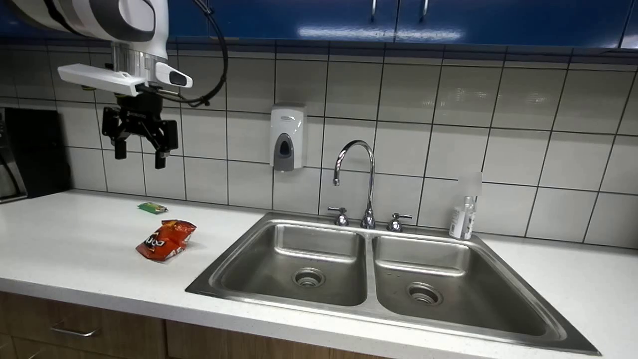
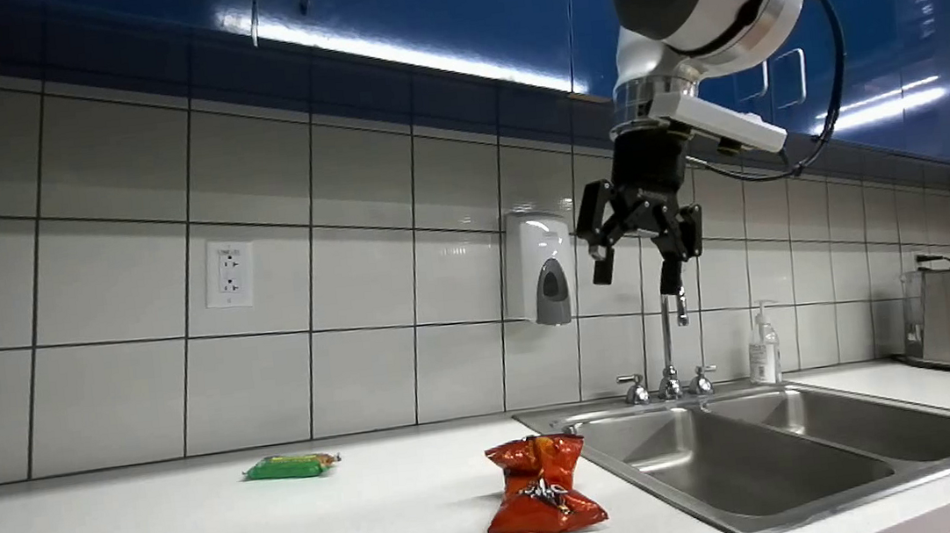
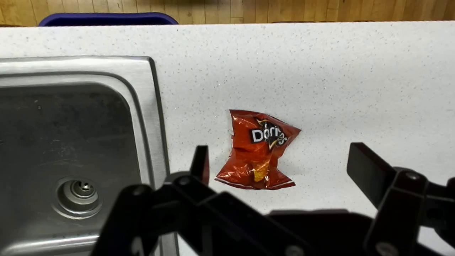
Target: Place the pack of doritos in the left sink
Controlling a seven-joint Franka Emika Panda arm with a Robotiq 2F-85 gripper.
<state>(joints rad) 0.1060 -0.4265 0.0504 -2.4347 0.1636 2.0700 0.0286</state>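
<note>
Unclenched, with fingers wide apart, the gripper point(image 3: 284, 167) spans the bottom of the wrist view, while the chip bag point(image 3: 256, 153) lies on the desk point(image 3: 337, 81) at mid-frame and the left sink point(image 3: 71, 138) shows at the left. In an exterior view, the gripper hangs at upper left, above the chip bag, a faucet point(image 1: 371, 188) near center. In an exterior view, the chip bag lies at lower center, right of a green packet point(image 2: 289, 467).

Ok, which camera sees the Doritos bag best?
The wrist view: it looks down on the Doritos bag, unblocked, with its name readable. Both exterior views show it smaller, on the counter, lettering creased and hard to read.
</note>
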